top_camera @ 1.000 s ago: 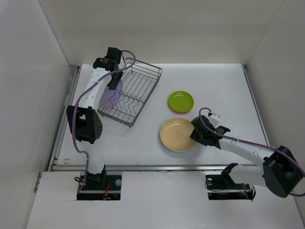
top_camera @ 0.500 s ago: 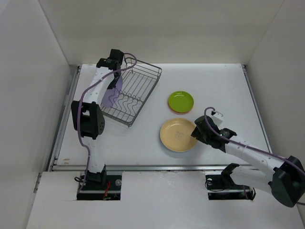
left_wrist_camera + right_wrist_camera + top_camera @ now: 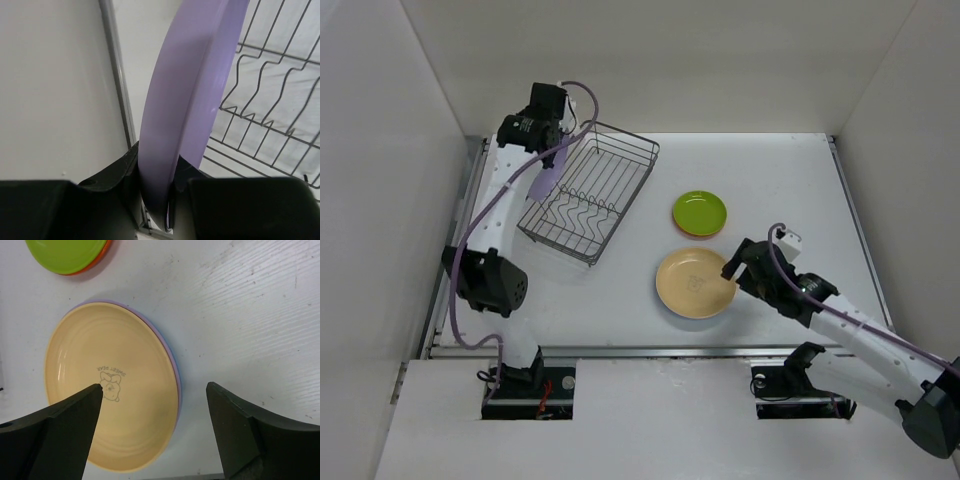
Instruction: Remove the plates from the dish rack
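From above, the rectangular dark wire dish rack [image 3: 595, 190] is sitting far left on the white table [image 3: 790, 180], near the wall [image 3: 380, 200], with open surface on its right. The left gripper [image 3: 552, 160] is holding the round lavender plastic plate [image 3: 542, 182] on edge at the rack's left rim. The left wrist view is showing the jaws pinching this plate. In the right wrist view the right gripper [image 3: 155, 405] is hovering, jaws spread, over the cream-yellow plate [image 3: 110, 385]; the lime-green plate [image 3: 65, 252] is lying on the orange plate [image 3: 97, 262].

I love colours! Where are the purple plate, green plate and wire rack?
purple plate [image 3: 190, 100]: left wrist view, its curved edge.
green plate [image 3: 700, 209]: top view, its middle.
wire rack [image 3: 585, 200]: top view, its wavy floor.
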